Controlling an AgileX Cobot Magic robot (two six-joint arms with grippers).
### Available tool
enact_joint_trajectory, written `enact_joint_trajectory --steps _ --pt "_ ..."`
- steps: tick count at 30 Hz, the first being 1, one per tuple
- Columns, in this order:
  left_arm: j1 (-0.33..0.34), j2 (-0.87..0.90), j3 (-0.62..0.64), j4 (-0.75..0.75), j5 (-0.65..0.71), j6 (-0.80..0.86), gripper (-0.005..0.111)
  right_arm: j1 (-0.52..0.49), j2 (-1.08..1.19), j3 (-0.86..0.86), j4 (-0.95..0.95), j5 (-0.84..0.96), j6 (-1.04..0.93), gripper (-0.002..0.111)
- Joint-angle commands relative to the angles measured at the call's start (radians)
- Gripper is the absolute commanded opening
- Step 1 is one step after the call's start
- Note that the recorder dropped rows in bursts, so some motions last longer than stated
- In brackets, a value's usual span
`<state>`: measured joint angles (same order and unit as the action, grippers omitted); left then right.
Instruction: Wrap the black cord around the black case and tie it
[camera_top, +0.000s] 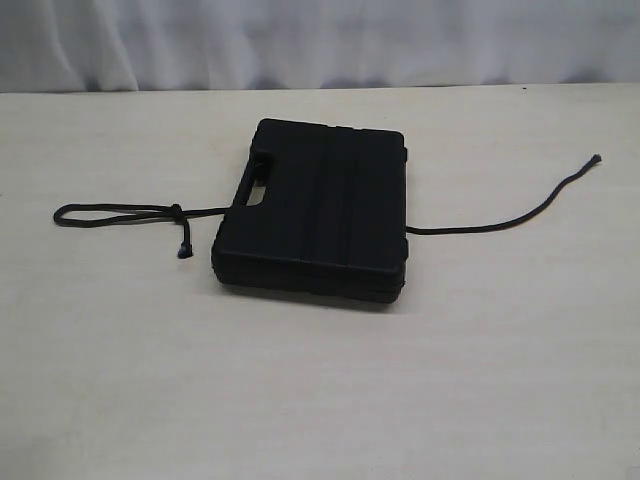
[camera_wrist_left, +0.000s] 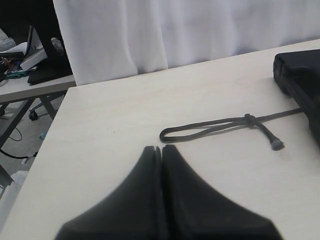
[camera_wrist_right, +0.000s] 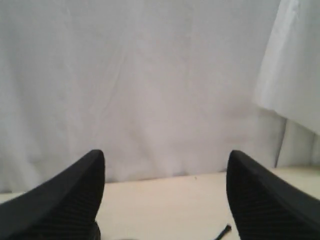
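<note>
Exterior view: black case lies flat near the middle of the table, ribbed lid up, handle cutout on its left edge. Black cord comes out on both sides of the case, and the stretch between is hidden. The left side forms a long flat loop closed by a knot, with a short tail hanging off it. The right side curves away toward the far right, its end lying free on the table. White curtain behind. Left wrist view: left gripper has its jaws pressed together with nothing between them, and it sits above bare table just short of the loop. The cord, its knot and the frayed tail tip are all clear of the gripper, and a corner of the case shows at the frame edge. Right wrist view: right gripper has its jaws spread wide and empty, facing the curtain over the table edge. Only a short bit of the cord end shows near one finger, not touching it.
</note>
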<state>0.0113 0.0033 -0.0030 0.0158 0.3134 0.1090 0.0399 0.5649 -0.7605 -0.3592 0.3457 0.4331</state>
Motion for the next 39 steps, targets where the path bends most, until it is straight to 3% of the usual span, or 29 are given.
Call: enact_joint_trajectory --steps 1,4,6,7,13,17,21,24,30,39 --pt "0.002 -0.003 0.003 -0.002 -0.005 0.000 0.000 -0.002 0.245 -0.153 0.239 0.204 -0.170 0.065" --pt "0.002 -0.003 0.003 -0.002 -0.005 0.000 0.000 -0.002 0.467 -0.281 0.656 0.343 -0.558 0.065" --pt "0.002 -0.003 0.003 -0.002 -0.005 0.000 0.000 0.014 0.569 -0.335 0.896 0.404 -0.734 0.065" --pt "0.002 -0.003 0.003 -0.002 -0.005 0.000 0.000 0.055 0.608 -0.349 0.927 0.395 -0.754 0.065" --pt "0.002 -0.003 0.003 -0.002 -0.005 0.000 0.000 0.415 0.923 -0.415 0.893 0.261 -0.588 0.065" --pt "0.002 -0.003 0.003 -0.002 -0.005 0.000 0.000 0.523 1.087 -0.556 0.821 0.247 -0.535 0.064" --pt "0.002 -0.003 0.003 -0.002 -0.005 0.000 0.000 0.620 1.232 -0.691 0.647 0.220 -0.361 0.064" --pt "0.002 -0.003 0.003 -0.002 -0.005 0.000 0.000 0.663 1.339 -0.789 0.529 0.230 -0.246 0.064" --pt "0.002 -0.003 0.003 -0.002 -0.005 0.000 0.000 0.683 1.503 -0.944 0.488 0.270 -0.204 0.064" --pt "0.002 -0.003 0.003 -0.002 -0.005 0.000 0.000 0.683 1.634 -0.995 0.192 0.405 -0.001 0.064"
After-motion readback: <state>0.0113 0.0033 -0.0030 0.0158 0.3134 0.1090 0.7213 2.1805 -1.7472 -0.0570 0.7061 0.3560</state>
